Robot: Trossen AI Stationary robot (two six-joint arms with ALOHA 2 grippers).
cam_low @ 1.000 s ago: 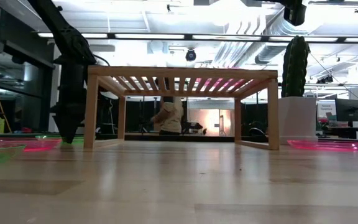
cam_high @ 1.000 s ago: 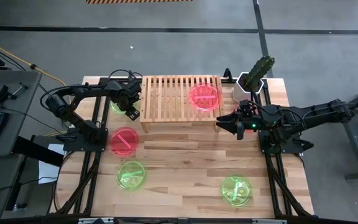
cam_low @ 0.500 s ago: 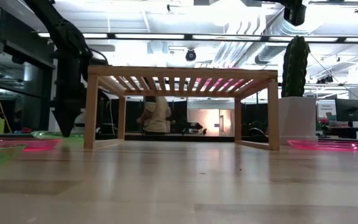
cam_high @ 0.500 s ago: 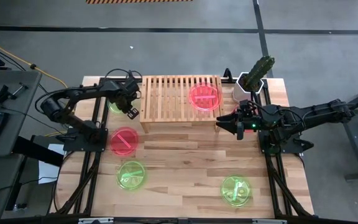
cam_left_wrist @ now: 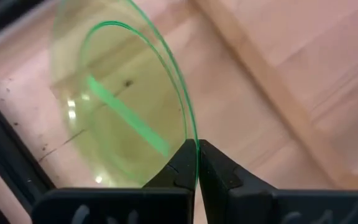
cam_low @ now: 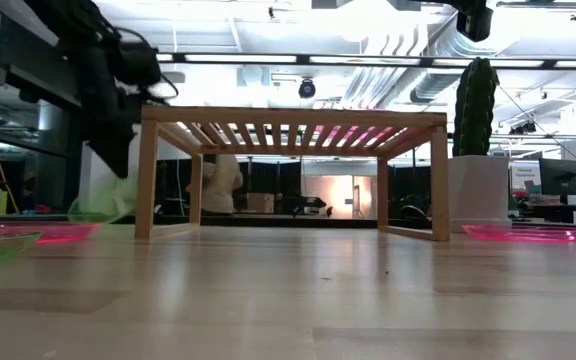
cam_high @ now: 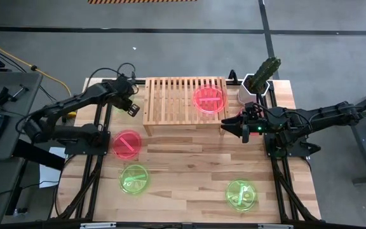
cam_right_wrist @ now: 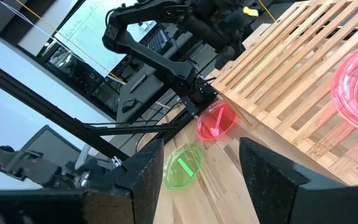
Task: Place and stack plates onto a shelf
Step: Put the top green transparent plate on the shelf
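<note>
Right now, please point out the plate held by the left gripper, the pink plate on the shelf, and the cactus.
green plate (cam_left_wrist: 114,106), left wrist view, its inside face.
pink plate (cam_high: 209,99), high view, its centre.
cactus (cam_low: 475,105), low view, mid stem.

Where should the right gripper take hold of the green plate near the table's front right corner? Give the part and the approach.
Probably the rim. The green plate lies flat with nothing near it, so the right gripper, now open beside the shelf, could come from above and pinch the raised edge, one finger inside, one outside, as the left gripper holds its plate.
</note>
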